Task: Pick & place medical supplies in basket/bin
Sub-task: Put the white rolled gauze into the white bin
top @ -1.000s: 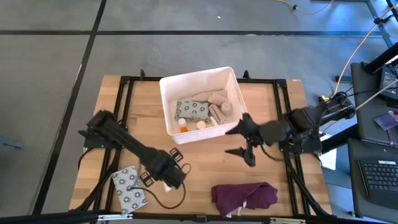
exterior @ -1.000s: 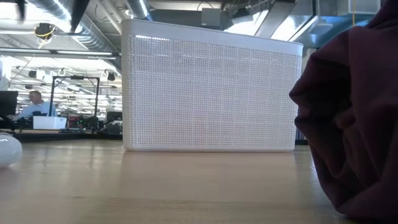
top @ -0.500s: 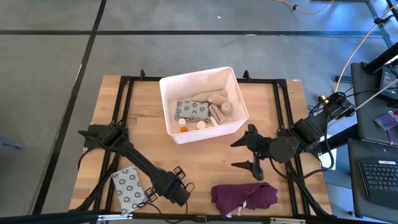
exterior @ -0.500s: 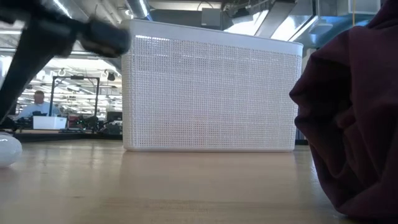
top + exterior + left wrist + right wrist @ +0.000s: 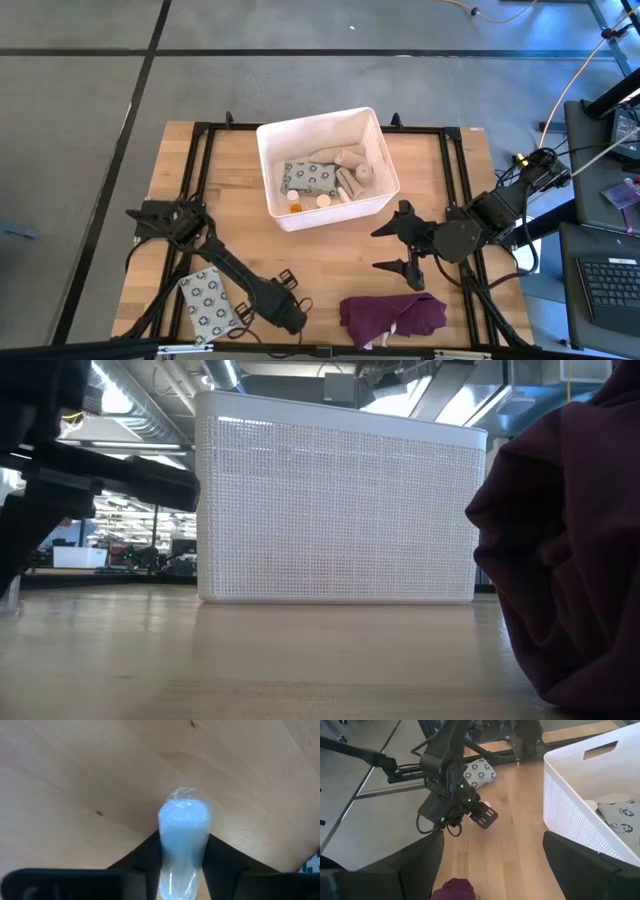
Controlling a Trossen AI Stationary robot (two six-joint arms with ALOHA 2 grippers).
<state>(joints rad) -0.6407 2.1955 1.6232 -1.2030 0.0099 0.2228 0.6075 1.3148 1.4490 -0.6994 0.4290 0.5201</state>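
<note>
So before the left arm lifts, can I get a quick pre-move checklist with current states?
1. Small white plastic-wrapped roll sits between the left gripper jaws: ok.
2. Jaws fully clamped on the roll: cannot tell.
3. White rectangular plastic tub upright with room above the supplies inside: ok.
4. Path from roll to tub free of the right gripper, which waits open beside the tub: ok.
5. Flat patterned grey-white packet left of the grasp, untouched: ok.
6. Dark purple cloth away from the grasp: ok.
</note>
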